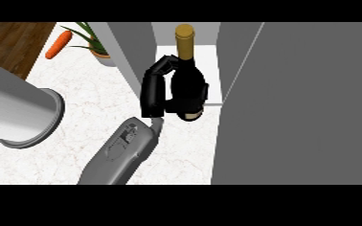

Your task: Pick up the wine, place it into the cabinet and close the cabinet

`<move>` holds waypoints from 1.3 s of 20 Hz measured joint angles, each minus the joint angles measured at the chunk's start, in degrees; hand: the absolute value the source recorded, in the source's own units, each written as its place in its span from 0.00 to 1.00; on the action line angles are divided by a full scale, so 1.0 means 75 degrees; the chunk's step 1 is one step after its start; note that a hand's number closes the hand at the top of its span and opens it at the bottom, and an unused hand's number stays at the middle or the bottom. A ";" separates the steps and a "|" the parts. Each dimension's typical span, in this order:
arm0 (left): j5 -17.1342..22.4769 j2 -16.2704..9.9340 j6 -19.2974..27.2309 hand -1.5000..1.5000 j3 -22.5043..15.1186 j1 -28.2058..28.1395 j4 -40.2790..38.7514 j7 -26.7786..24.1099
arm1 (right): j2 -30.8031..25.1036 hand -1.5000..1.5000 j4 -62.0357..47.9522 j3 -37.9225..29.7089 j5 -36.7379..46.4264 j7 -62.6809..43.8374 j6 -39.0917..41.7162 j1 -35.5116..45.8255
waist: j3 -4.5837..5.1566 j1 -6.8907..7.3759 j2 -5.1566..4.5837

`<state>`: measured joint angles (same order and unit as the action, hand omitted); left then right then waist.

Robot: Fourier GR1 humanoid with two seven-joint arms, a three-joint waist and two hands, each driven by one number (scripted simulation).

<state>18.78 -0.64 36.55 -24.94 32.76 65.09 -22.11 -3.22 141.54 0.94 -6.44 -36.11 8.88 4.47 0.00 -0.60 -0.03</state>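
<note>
My one visible hand (154, 88) is curled round the wine (186, 79), bottle sitting right in the cabinet (134, 48) opening. Worry: it clips the door (297, 100) edge and tips if I push crooked.

**Wine at cabinet mouth**

I've got the left hand (154, 93) curled round the wine (186, 79), btwn the cabinet (134, 52) walls, door (297, 105) open at right. Carrot (58, 44) and plant (96, 45) near counter's (99, 105) far-left corner; pot (28, 112) by left edge.
</note>
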 measured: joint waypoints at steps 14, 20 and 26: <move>0.0385 0.0053 -0.0853 1.00 0.1148 0.0992 -0.1571 -0.0195 | 0.0090 0.00 -0.0007 0.0030 -0.0062 -0.0034 -0.0033 0.0007 | 0.0000 -0.0017 -0.0002; 0.0477 0.0051 -0.1072 1.00 0.1453 0.1543 -0.2502 -0.0307 | 0.0024 0.00 -0.0019 -0.0106 -0.0134 -0.0191 -0.0024 0.0144 | 0.0002 -0.0044 -0.0005; 0.0633 0.0060 -0.1201 1.00 0.1890 0.2328 -0.3685 -0.0715 | 0.0147 0.00 -0.0061 0.0035 -0.0139 0.0089 0.0108 -0.0100 | 0.0004 -0.0106 -0.0022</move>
<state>23.52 -0.18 27.54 -10.76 50.22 37.46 -27.48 -2.11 141.09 1.21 -7.48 -35.44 9.70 3.72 0.03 -1.40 -0.19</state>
